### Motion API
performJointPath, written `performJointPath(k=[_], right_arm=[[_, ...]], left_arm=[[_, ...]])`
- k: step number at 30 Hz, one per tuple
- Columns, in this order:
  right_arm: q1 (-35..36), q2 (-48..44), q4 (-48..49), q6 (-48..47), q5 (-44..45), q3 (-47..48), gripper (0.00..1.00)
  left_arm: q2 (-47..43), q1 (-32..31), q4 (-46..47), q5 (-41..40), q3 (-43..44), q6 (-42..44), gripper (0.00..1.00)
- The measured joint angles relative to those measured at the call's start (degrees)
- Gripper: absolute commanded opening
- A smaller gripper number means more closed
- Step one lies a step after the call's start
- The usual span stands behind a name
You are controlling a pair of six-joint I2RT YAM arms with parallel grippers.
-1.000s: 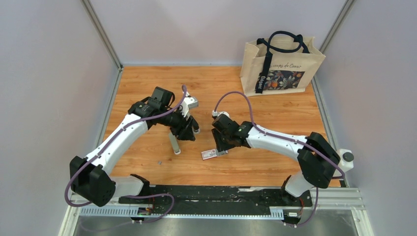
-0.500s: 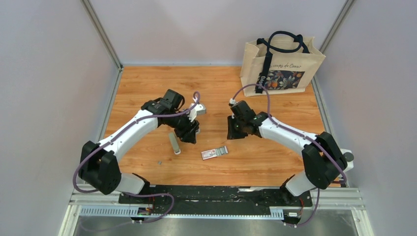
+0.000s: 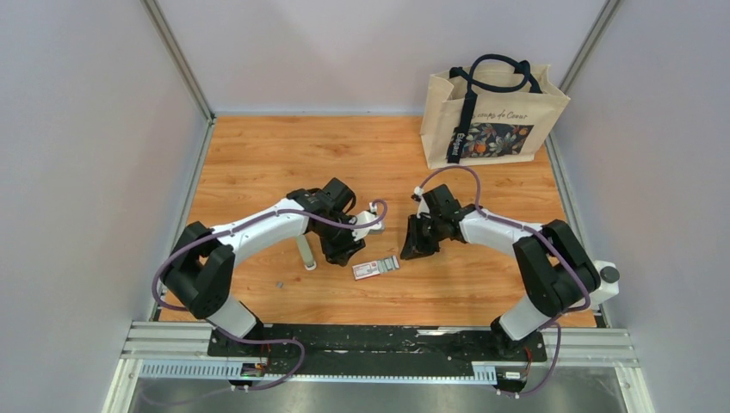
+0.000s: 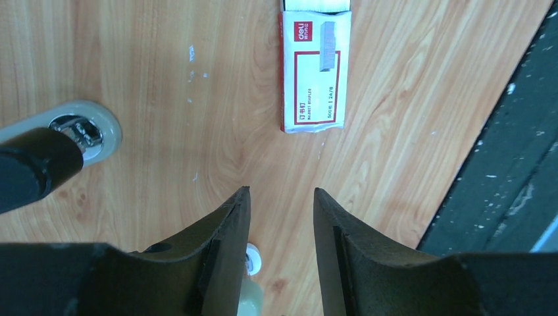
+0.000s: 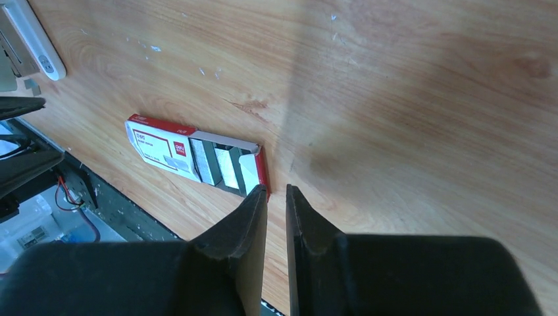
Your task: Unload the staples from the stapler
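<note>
The stapler [image 3: 305, 251] is a small grey piece with a pale tip, lying on the wood table left of my left gripper [image 3: 348, 255]. Its pale end shows at the top left of the right wrist view [image 5: 39, 52]. In the left wrist view a grey rounded end with silver metal [image 4: 89, 128] sits at the left edge, partly behind a blurred black part. My left gripper [image 4: 281, 191] is open and empty, facing the red-and-white staple box [image 4: 314, 72]. My right gripper [image 5: 276, 187] is almost shut and empty, its tips at the box's open end [image 5: 227, 168].
The staple box [image 3: 376, 268] lies between the two grippers. A printed tote bag [image 3: 491, 116] stands at the back right. A tiny dark speck [image 3: 278, 282] lies on the wood near the front. The black base rail [image 3: 370, 340] runs along the near edge.
My left gripper has come down almost straight toward the table. My right gripper drew back from the box, then came down near its open end. The stapler and box stayed put.
</note>
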Motion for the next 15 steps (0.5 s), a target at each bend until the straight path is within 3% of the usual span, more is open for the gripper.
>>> performJointPath(k=[15], right_arm=[[-0.3,3.8,5.8,1.5,-4.6,-2.1,0.19]], left_arm=[[6.2,-4.5,5.5,-9.3,-1.0,4.3,0.49]])
